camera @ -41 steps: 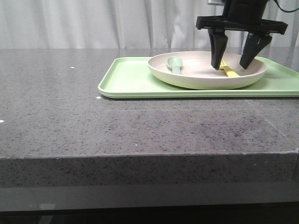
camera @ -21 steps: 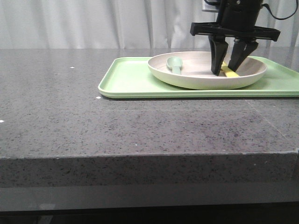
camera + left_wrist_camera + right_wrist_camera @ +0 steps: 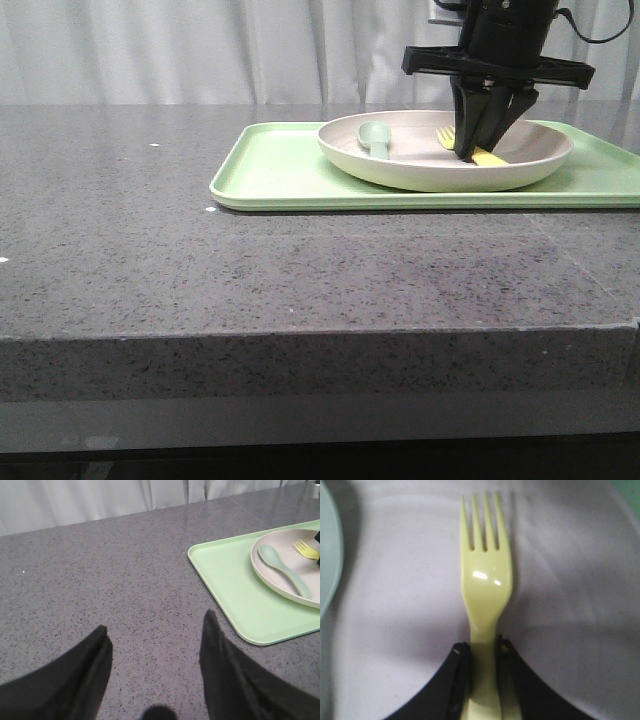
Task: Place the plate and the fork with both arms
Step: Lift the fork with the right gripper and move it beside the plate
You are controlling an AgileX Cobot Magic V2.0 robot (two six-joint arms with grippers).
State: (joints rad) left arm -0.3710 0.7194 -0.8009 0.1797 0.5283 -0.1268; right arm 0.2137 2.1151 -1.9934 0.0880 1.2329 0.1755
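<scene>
Two fingers of the right end effector (image 3: 478, 152), wide apart a second ago and narrower half a second later, now pinched onto the handle of the yellow fork (image 3: 484, 605), tines pointing away and still resting on the floor of the cream plate (image 3: 545, 160). Plate unmoved on the light-green tray (image 3: 280, 180) with the teal spoon (image 3: 375, 138) inside. Left end effector (image 3: 155, 645) open and empty over bare worktop (image 3: 300, 270); grasp apparently secured, lift-out likely next.
</scene>
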